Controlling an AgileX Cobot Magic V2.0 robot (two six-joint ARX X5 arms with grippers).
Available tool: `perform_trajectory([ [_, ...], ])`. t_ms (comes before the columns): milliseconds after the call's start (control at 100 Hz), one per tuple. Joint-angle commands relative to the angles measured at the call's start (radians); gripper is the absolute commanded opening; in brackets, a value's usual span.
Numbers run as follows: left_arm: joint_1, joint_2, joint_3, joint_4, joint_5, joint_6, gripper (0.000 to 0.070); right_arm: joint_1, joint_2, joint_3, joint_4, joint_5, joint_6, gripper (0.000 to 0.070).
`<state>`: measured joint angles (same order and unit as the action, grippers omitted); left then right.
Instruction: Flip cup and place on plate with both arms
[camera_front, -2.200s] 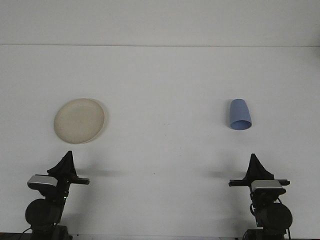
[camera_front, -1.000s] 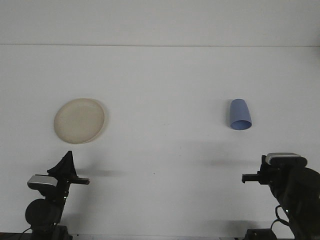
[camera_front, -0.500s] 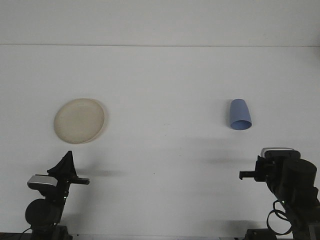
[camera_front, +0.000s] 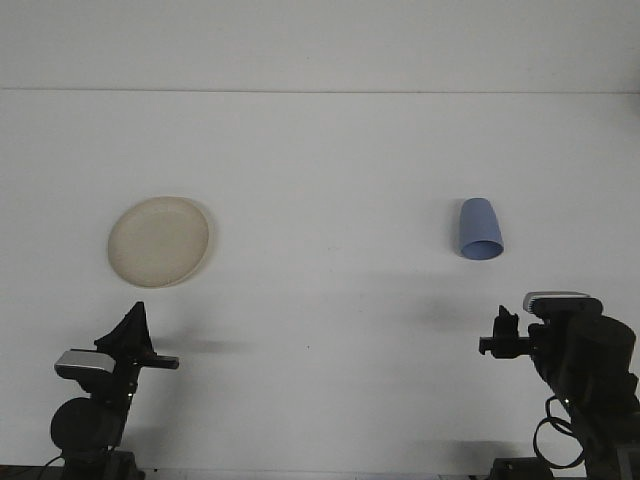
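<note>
Nearest the camera, bottom left, the black left gripper (camera_front: 134, 322) sits low on its arm, fingers drawn together into one upward point, nothing between them, touching nothing. Bottom right, the black right gripper (camera_front: 497, 337) is raised off the white tabletop (camera_front: 330, 180) and turned sideways, pointing left; only small dark finger stubs show at its tip and the gap between them cannot be made out, so open or closed cannot be told; nothing visibly held, not touching the cup. Farther back on the left, the round cream-coloured plate (camera_front: 159, 241) lies flat on the table, bare, beyond the left gripper. Farther back on the right, the light blue plastic cup (camera_front: 479, 229) lies tipped on the table, wider rim toward the camera, well apart from the plate and clear of the right gripper.
</note>
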<state>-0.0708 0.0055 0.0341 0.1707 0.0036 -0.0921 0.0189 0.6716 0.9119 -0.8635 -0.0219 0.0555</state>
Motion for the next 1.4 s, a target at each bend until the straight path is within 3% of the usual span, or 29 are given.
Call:
perform_trajectory([
  [0,-0.002,-0.002,-0.02,0.011,0.004,0.008,0.0006,-0.001,0.032,0.013,0.043,0.013,0.0,0.0418],
  [150,-0.002,-0.002,-0.02,0.011,0.004,0.008,0.0006,-0.004,0.126,0.009,0.156,0.049,-0.012,0.0418],
  [420,-0.002,-0.002,-0.02,0.011,0.004,0.008,0.0006,-0.023,0.323,-0.039,0.373,0.043,-0.079,0.0418],
  [870,-0.002,-0.002,-0.02,0.011,0.004,0.008,0.0006,-0.057,0.499,-0.322,0.878,0.059,-0.053,0.0418],
  [1080,-0.002,-0.002,-0.02,0.011,0.004,0.008,0.0006,-0.098,0.598,-0.352,0.999,0.039,-0.057,0.0418],
  [1390,-0.002,-0.002,-0.02,0.011,0.004,0.008,0.0006,-0.155,0.729,-0.349,1.22,-0.045,-0.056,0.0416],
])
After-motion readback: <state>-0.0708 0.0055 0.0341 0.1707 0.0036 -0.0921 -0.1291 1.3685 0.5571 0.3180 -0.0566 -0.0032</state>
